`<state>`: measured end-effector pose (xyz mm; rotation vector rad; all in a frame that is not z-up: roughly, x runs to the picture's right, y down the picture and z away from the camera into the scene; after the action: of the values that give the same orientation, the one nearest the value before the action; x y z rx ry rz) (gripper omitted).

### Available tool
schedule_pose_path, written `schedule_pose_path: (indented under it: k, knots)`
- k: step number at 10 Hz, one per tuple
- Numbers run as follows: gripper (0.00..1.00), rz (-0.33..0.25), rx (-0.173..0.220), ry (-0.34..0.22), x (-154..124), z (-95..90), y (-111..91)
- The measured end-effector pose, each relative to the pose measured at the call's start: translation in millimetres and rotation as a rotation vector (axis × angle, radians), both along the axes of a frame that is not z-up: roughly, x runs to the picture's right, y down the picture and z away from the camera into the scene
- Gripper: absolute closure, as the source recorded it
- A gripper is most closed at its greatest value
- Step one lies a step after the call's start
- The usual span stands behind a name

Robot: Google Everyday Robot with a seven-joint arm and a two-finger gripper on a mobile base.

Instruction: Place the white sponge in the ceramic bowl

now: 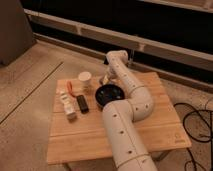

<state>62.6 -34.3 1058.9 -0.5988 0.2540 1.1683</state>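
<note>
The tool (105,78) hangs over the ceramic bowl's (106,96) far rim above the wooden surface (165,125), its grip impossible to tell.

Wooden counter (75,135) carries the dark ceramic bowl (103,95), a cream paper cup (84,80) and a black bar (82,103); the claw (106,78) hovers near its far edge

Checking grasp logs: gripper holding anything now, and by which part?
Cannot tell. The gripper hangs at the far rim of the ceramic bowl; any hold cannot be made out.
</note>
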Motion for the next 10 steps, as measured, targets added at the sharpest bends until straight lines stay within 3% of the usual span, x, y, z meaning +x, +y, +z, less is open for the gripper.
schedule_pose_path:
  k: [1,4,5,7,9,10]
  knots:
    - [0.55,-0.016,-0.002,-0.003,1,-1.7,-1]
    - [0.91,-0.050,0.050,-0.009,2,-2.8,-19]
    - [0.98,-0.056,0.061,-0.011,2,-2.9,-22]
    - [1.00,-0.065,0.093,-0.006,5,-7.0,-36]
    - [1.00,-0.104,0.173,0.014,16,-28.7,-79]
    - [1.00,-0.150,0.224,0.029,22,-47.5,-109]
